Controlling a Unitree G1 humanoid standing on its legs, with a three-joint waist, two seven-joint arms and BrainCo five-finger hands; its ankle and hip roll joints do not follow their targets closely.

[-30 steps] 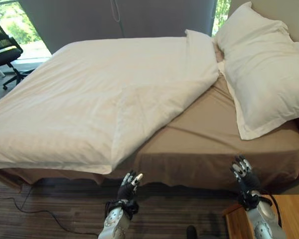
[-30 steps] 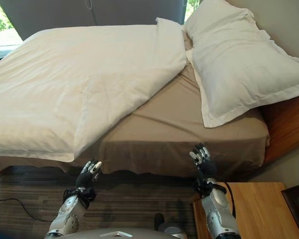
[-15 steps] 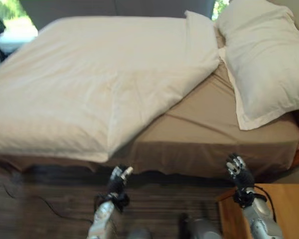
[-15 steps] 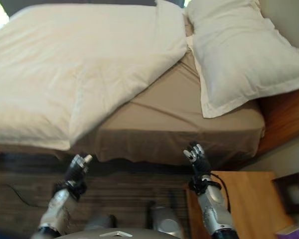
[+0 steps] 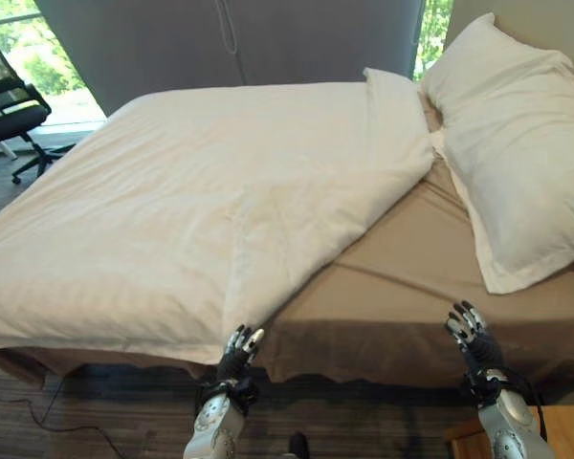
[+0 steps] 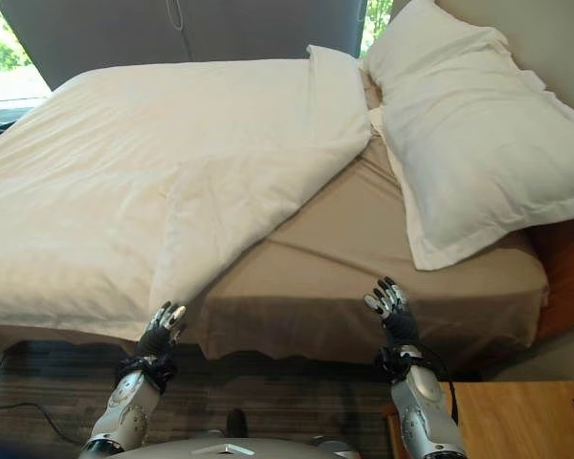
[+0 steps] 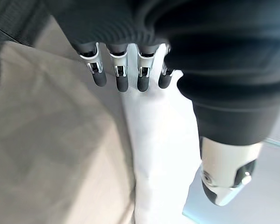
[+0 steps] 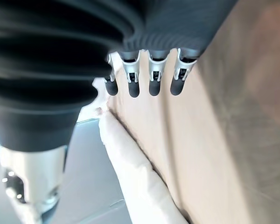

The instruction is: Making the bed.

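Evidently we have moved both hands to the bed's near edge since a second ago: left hand (image 5: 241, 346) at the duvet (image 5: 201, 201) corner, right hand (image 5: 469, 327) over bare brown sheet (image 5: 402, 287), fingers straight, holding nothing. Duvet remains folded back; moving along the bed toward its foot looks imminent.

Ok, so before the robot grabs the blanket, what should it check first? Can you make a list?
1. Left robot hand empty, fingers open: ok.
2. Right robot hand empty, fingers open: ok.
3. White blanket covers the whole bed: not ok, its near corner is folded back and the brown sheet shows.
4. Left robot hand is close to the blanket's folded edge: ok, it is just below that edge.
5. Pillow at the head of the bed, off the blanket: ok.
6. Something hidden under the blanket: cannot tell.
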